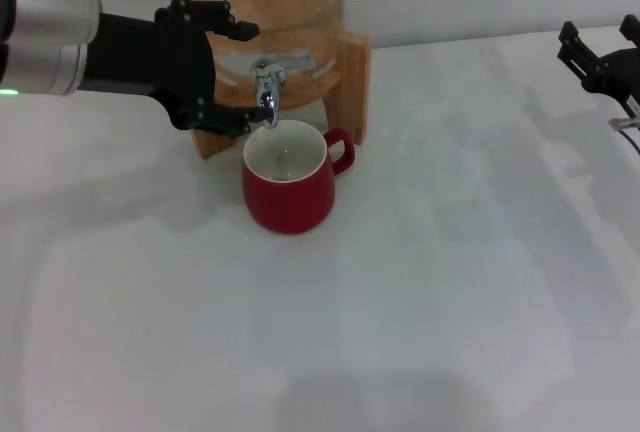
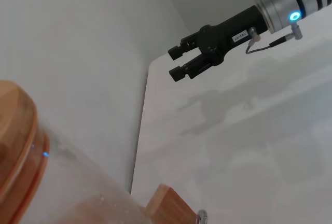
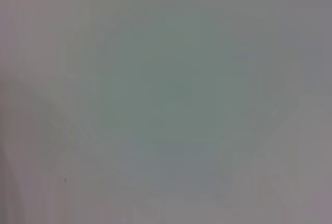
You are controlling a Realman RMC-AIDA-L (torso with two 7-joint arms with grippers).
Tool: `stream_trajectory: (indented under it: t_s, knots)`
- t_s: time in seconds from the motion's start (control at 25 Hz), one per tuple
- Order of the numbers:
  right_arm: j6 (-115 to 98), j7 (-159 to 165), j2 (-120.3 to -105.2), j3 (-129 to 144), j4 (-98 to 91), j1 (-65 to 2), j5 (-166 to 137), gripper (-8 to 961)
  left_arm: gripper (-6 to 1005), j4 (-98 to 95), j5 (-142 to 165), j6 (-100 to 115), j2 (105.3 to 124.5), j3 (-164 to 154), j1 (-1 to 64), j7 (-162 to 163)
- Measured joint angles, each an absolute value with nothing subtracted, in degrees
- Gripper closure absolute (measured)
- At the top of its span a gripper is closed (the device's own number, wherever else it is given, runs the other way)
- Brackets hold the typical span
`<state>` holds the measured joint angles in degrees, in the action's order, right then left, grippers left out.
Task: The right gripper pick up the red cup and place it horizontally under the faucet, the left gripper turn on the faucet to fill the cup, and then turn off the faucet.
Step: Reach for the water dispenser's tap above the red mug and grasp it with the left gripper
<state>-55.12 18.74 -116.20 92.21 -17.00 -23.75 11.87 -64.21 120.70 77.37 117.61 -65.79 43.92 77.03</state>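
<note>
Two end effectors are showing: the left end effector (image 1: 238, 74) is spreading around the faucet (image 1: 268, 95) above the red cup (image 1: 289, 189); it should turn the lever gently. The right end effector (image 1: 596, 57) is idling, spread.

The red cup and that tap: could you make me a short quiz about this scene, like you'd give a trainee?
1. True or false: the red cup stands upright under the faucet.
2. Which end effector is at the faucet? A) left B) right C) neither
3. Fill in: the faucet sticks out of a dispenser on a ______ stand.

Key
1. True; its open mouth faces up, handle toward the robot's right.
2. A; the left end effector has fingers open around the faucet, while the right end effector hangs apart at the table's far right edge, open.
3. Wooden.
</note>
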Motion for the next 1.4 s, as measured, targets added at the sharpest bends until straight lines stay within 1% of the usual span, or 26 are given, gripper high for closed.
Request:
stream_trajectory:
  t_s: [0.8,1.04,1.4]
  knots:
    - [-55.25,20.48,-116.19,95.72,-17.07,-23.88,11.87,122,152,-60.73,122.36,76.49,116.88,-64.54,45.43,69.87]
    - [-55.29,20.48,-116.19,96.04,-17.37,-24.35,11.87,122,152,-60.67,122.44,76.28,116.29,-63.92,45.91,69.31]
    - [-55.29,20.48,-116.19,96.92,-18.44,-24.49,11.87,122,153,-59.90,122.44,76.28,116.48,-64.07,46.58,67.87]
